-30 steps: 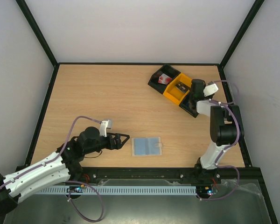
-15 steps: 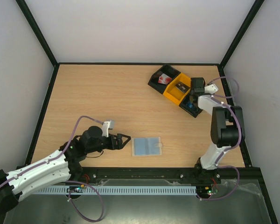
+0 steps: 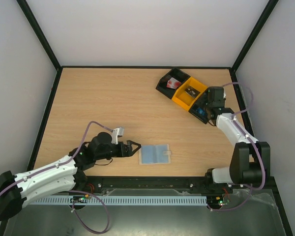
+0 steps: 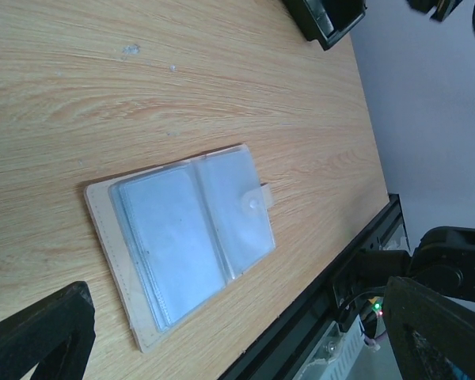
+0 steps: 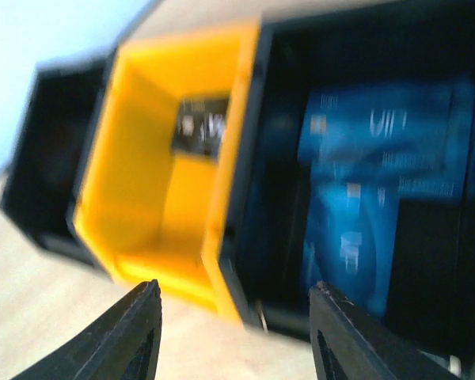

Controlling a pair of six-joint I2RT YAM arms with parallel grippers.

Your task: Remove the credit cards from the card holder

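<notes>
The card holder (image 3: pixel 154 154) lies open by the tabletop's (image 3: pixel 113 108) near edge, just beyond the spread, empty left pincer (image 3: pixel 136 146), well apart from the credit cards (image 5: pixel 364 150) lying in a far-corner black bin (image 5: pixel 431 245) under the spread right pincer (image 5: pixel 233 317).

Left arm stretches farther right, bringing left tool (image 3: pixel 136 148) just beside the left edge of the card holder (image 3: pixel 155 154), jaws apart. Right arm drops its elbow low and outward toward the near right corner. Right tool (image 3: pixel 207 104) shifts rightward off the black bin (image 3: pixel 192 110), uncovering the credit cards (image 3: pixel 200 113) inside.
</notes>
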